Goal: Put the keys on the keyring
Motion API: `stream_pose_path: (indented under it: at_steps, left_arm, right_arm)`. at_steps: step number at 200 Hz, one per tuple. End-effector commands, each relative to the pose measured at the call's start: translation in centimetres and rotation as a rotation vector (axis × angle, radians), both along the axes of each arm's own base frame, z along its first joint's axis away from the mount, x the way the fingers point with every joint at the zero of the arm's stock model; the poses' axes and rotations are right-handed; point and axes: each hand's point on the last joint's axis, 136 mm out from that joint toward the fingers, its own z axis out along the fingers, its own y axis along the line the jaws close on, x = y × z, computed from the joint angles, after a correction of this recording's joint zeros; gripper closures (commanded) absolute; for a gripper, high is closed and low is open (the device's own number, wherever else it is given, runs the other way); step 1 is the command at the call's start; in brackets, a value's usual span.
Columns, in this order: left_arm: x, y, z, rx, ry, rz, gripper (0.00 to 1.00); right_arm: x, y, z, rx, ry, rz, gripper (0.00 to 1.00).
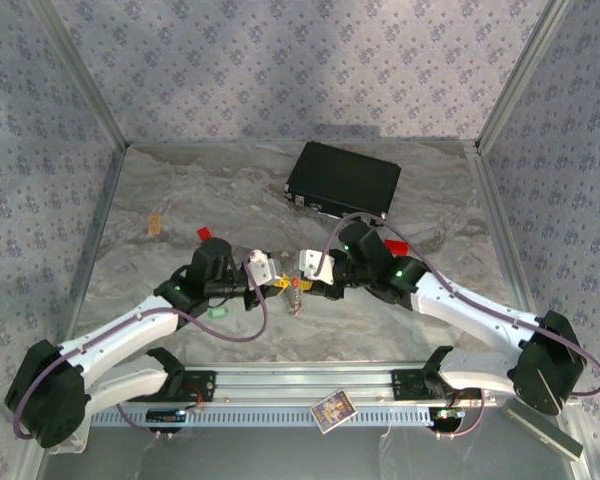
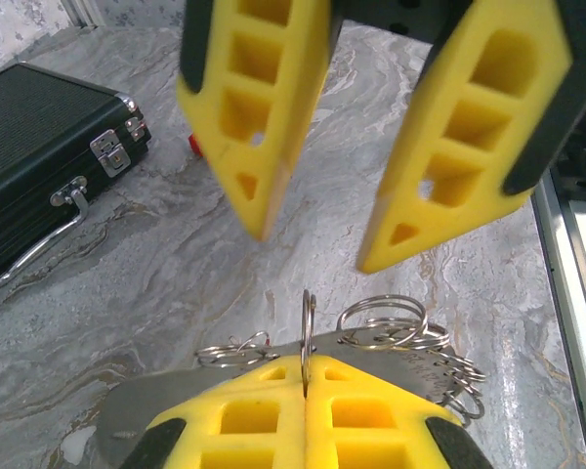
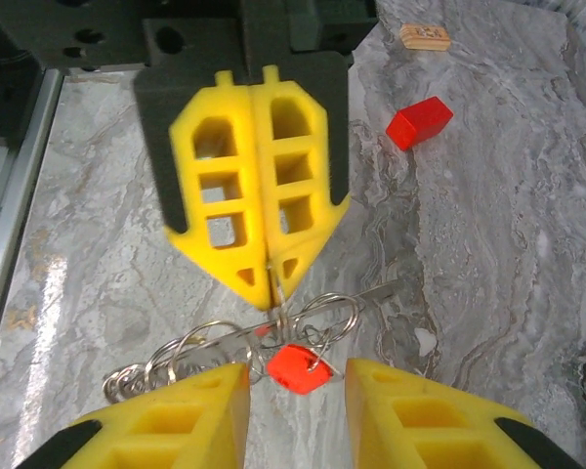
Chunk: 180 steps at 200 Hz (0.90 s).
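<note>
My left gripper [image 2: 306, 369] is shut on one upright ring of the keyring [image 2: 391, 327], a bunch of silvery rings on a flat metal tag, lifted well above the table. In the right wrist view the left gripper [image 3: 273, 288] pinches that keyring [image 3: 190, 347] from above. The red key [image 3: 295, 368] hangs among the rings, right in the gap of my open right gripper [image 3: 295, 383]. Its yellow fingers [image 2: 259, 127] face the left gripper closely. From above, both grippers meet over the keyring [image 1: 295, 297] at mid table. The green key [image 1: 217, 313] lies on the table by the left arm.
A black case [image 1: 342, 180] lies at the back centre. Red blocks [image 1: 204, 234] sit on the marble, one behind each arm. A small wooden piece [image 1: 155, 223] rests far left. Metal frame rails edge the table.
</note>
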Motion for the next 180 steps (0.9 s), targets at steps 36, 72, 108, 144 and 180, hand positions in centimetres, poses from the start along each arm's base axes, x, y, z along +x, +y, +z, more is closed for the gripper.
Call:
stream_pose_path:
  at_steps: [36,72,108,144,180]
  left_arm:
    - [-0.3,-0.6,1.1,-0.016,-0.038,-0.043,1.0]
    - [-0.3,-0.7,1.3,-0.019,-0.042,-0.05,1.0]
    - [-0.4,-0.7,1.3,-0.018,-0.039,-0.051,1.0]
    - [-0.5,-0.6,1.3,-0.019,-0.039,-0.049,1.0]
    - [-0.2,-0.7,1.4,-0.017,-0.038,-0.039,0.89]
  right_arm:
    - [0.0,1.3,0.0,0.032,0.015,0.032,0.75]
    - [-0.5,1.6,-0.1,0.035,0.04,0.06,0.82]
    - [-0.8,1.9,-0.3,0.031,0.064,0.079,0.87]
    - [-0.9,2.1,-0.2,0.033,0.066,0.088,1.0]
    - [-1.2,2.3,-0.2,0.031,0.076,0.105,1.0]
